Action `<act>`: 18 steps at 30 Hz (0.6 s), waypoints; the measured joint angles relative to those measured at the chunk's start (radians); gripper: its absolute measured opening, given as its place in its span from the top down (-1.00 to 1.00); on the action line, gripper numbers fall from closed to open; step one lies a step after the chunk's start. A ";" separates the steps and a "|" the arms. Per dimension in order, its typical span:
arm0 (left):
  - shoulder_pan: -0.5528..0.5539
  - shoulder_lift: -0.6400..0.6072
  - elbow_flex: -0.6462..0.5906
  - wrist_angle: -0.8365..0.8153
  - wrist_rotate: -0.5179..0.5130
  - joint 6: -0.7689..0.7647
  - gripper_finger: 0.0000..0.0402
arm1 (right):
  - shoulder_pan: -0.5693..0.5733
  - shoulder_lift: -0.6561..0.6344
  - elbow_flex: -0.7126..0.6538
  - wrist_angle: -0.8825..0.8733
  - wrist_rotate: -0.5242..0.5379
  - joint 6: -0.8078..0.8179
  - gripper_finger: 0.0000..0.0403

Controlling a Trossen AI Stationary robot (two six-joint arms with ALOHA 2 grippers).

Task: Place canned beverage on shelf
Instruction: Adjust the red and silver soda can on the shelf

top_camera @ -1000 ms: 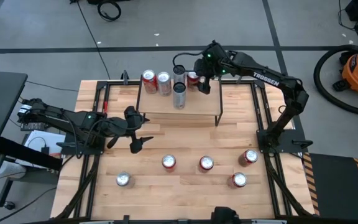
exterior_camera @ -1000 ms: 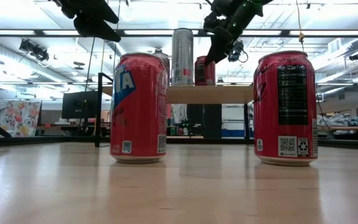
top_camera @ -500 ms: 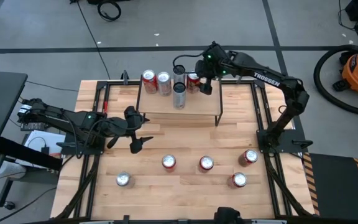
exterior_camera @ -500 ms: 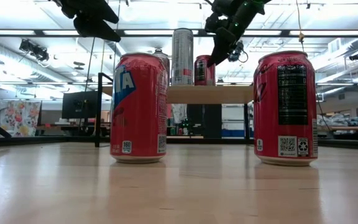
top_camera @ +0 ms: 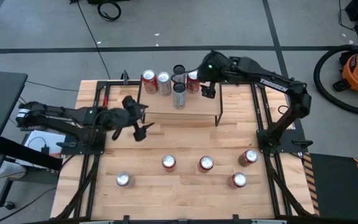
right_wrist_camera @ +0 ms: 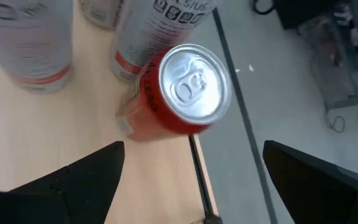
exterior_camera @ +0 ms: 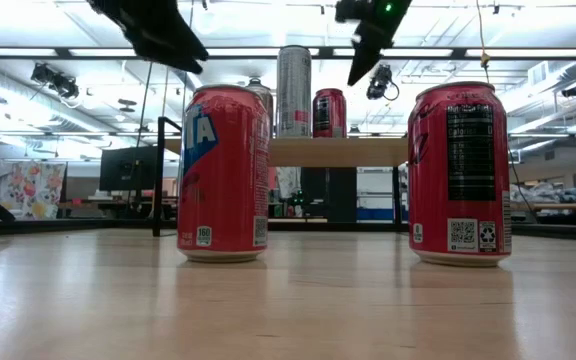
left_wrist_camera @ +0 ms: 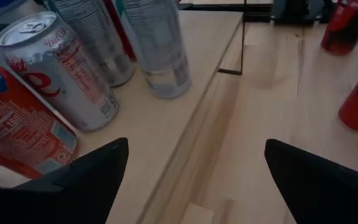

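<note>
The shelf (top_camera: 194, 111) is a low wood-topped rack at the table's far middle. Several cans stand on it. One is a red can (top_camera: 193, 79) at its far right part, also in the right wrist view (right_wrist_camera: 179, 93) and the low view (exterior_camera: 329, 112). My right gripper (top_camera: 207, 91) hangs open and empty above the shelf, just right of that can; its wrist view (right_wrist_camera: 191, 186) looks down on the can's top. My left gripper (top_camera: 142, 118) is open and empty at the shelf's near left corner, and its wrist view (left_wrist_camera: 194, 180) looks along the cans.
Other cans on the shelf are a red one (top_camera: 148, 79), a silver one (top_camera: 164, 81) and two tall silver ones (top_camera: 179, 93). Several red cans stand on the near tabletop (top_camera: 168, 163) (top_camera: 206, 163) (top_camera: 239, 180). Two of them fill the low view (exterior_camera: 223, 172) (exterior_camera: 460, 172).
My right gripper has risen from beside the red can on the shelf, and the can stays upright there. My left gripper has gone toward the table's far edge, closer to the shelf's near left corner.
</note>
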State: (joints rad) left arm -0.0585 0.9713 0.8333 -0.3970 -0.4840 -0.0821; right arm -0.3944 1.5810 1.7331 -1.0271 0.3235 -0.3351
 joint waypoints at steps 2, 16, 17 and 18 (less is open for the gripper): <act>0.047 0.022 0.001 0.043 0.038 0.028 -0.94 | 0.023 -0.035 -0.013 0.012 0.010 0.037 -0.93; 0.101 0.271 0.000 0.307 -0.157 0.424 -0.94 | 0.242 -0.302 -0.365 0.259 0.267 0.164 -0.85; 0.098 0.285 0.000 0.336 -0.172 0.453 -0.94 | 0.253 -0.321 -0.394 0.295 0.275 0.161 -0.85; 0.098 0.297 0.001 0.345 -0.181 0.477 -0.94 | 0.262 -0.340 -0.421 0.324 0.281 0.157 -0.85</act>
State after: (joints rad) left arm 0.0395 1.2683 0.8341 -0.0518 -0.6646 0.3953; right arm -0.1321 1.2413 1.3121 -0.7029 0.6045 -0.1777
